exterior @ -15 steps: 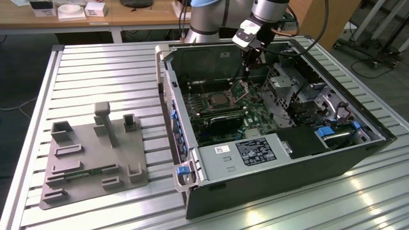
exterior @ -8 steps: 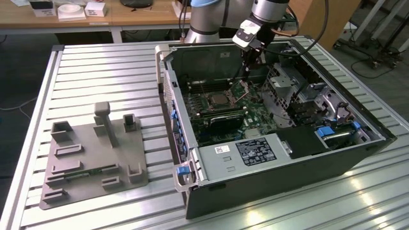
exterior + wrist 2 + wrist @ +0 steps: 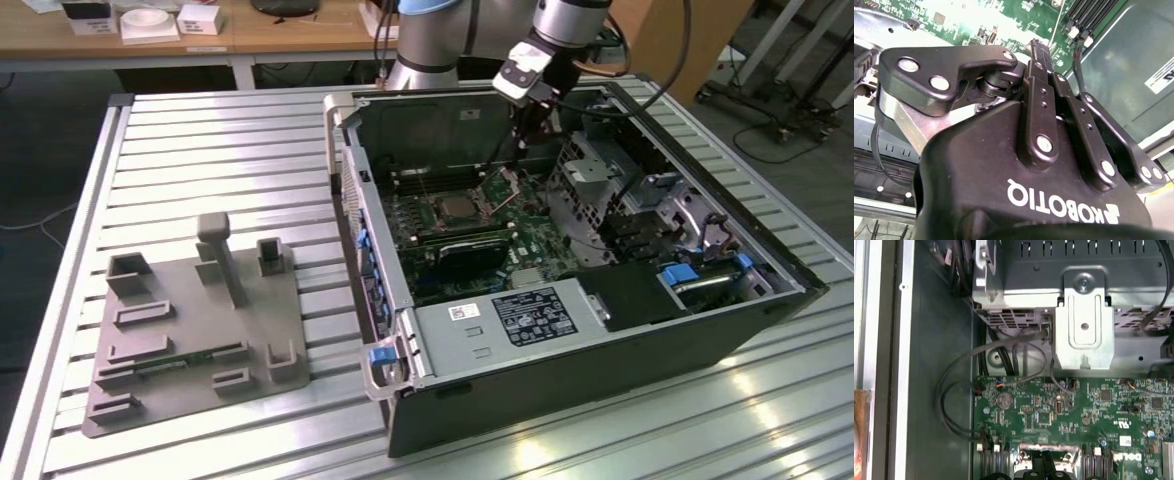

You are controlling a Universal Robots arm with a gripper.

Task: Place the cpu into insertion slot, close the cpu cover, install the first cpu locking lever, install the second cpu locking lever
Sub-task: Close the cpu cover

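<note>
Risk of snagging thin wires [image 3: 1004, 342] beside gripper [image 3: 534, 118], near insertion slot [image 3: 461, 208]; gripper closed, holding nothing.

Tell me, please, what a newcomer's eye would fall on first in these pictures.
The open computer case lies on the slatted metal table, its green circuit board exposed. The gripper hangs inside it above the board. A grey holder block sits at the exterior view's left of the case.
</note>
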